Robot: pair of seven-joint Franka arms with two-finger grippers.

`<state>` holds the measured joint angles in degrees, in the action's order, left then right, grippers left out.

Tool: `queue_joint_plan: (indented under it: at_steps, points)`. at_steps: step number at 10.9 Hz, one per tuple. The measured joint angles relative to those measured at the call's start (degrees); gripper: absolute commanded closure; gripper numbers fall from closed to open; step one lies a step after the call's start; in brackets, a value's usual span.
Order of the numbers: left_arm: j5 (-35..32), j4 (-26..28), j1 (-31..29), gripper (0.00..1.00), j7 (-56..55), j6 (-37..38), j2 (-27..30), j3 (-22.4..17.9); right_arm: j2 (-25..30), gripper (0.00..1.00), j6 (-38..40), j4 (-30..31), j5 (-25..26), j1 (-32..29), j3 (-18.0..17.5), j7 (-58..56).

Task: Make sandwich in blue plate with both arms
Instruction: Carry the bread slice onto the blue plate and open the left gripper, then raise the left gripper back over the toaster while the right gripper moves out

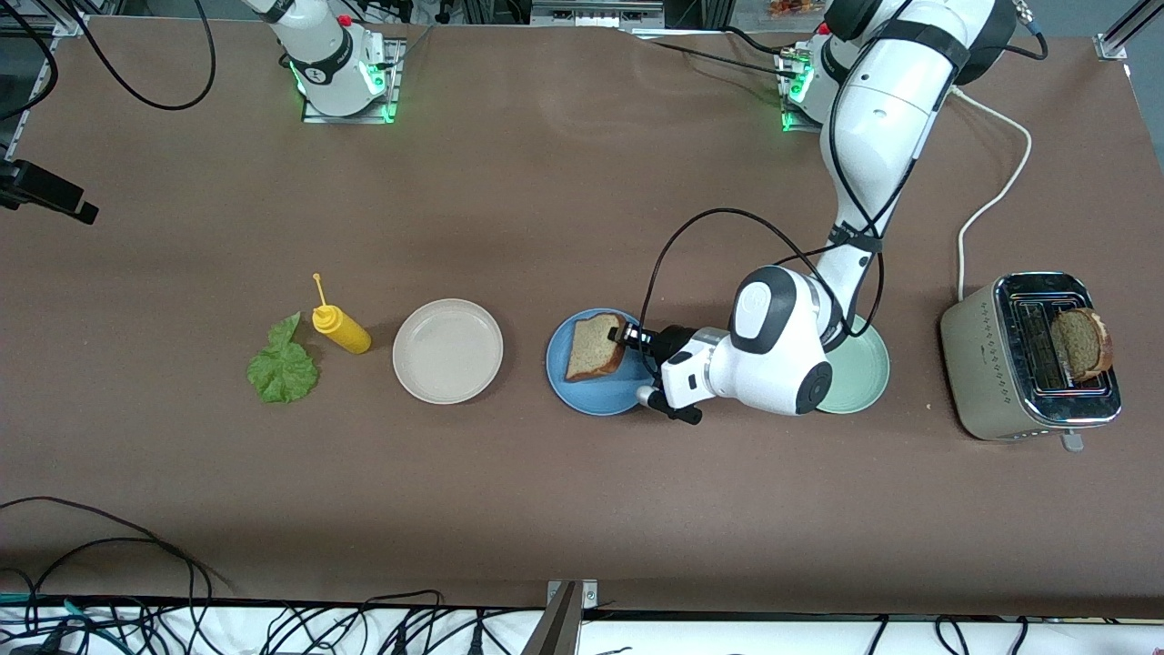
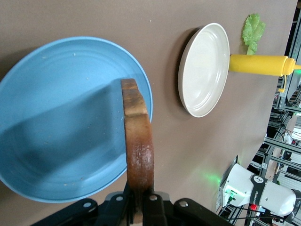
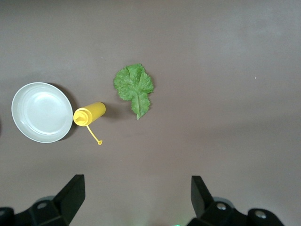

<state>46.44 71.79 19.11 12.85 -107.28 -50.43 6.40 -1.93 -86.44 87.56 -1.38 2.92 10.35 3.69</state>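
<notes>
The blue plate (image 1: 591,396) (image 2: 61,108) lies mid-table. My left gripper (image 1: 623,335) (image 2: 139,200) is shut on the crust of a brown bread slice (image 1: 596,346) (image 2: 138,146), holding it tilted on edge over the plate. The green lettuce leaf (image 1: 284,364) (image 3: 134,88) lies flat on the table toward the right arm's end. A second bread slice (image 1: 1080,344) stands in the toaster (image 1: 1032,359). My right gripper (image 3: 136,188) waits open and empty high over the table, looking down on the lettuce; that arm's base (image 1: 336,64) and gripper show in the front view.
A yellow squeeze bottle (image 1: 341,329) (image 3: 89,114) lies beside the lettuce. A beige plate (image 1: 447,350) (image 2: 204,70) sits between bottle and blue plate. A mint-green plate (image 1: 859,373) lies under the left arm. The toaster's cord (image 1: 996,196) runs back along the table.
</notes>
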Motion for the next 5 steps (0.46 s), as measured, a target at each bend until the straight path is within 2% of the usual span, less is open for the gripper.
queue_joint_plan:
  at_steps: [2, 3, 4, 5]
  points:
    - [0.0, 0.03, 0.36, 1.0, 1.92, 0.0, -0.99, 0.0, 0.0, 0.0, 0.01, 0.0, 0.0, 0.14, -0.23, 0.0]
    - [0.0, 0.02, 0.44, 0.8, 4.18, -0.04, -1.67, -0.01, -0.01, 0.0, 0.02, 0.0, 0.0, 0.17, -0.33, 0.0]
    - [0.0, 0.06, 0.4, 0.01, 6.88, -0.17, -2.39, -0.22, -0.02, 0.0, 0.03, 0.0, 0.0, 0.19, -0.37, 0.0]
    - [0.0, 0.06, 0.38, 0.0, 8.2, -0.24, -2.86, -0.58, -0.02, 0.0, 0.05, 0.0, 0.0, 0.2, -0.39, 0.0]
